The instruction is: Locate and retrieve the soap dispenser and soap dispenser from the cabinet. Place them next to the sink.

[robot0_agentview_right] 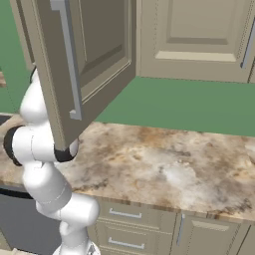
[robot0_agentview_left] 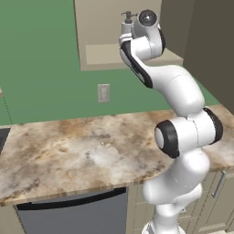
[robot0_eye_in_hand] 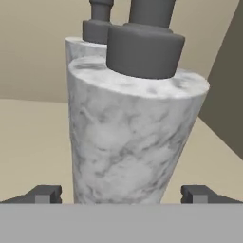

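In the hand view a grey-white marbled soap dispenser with a dark pump head stands very close on the pale shelf. The other soap dispenser stands right behind it, mostly hidden. My gripper is open, with one fingertip on each side of the near bottle's base and a small gap on both sides. From the left base view the arm reaches up into the beige cabinet, where a soap dispenser shows beside the hand. The sink is out of view.
A brown marbled counter runs below, with a wall outlet above it and a dark appliance front under it. From the right base view the open cabinet door hangs in front of the arm. Closed wall cupboards sit to the right.
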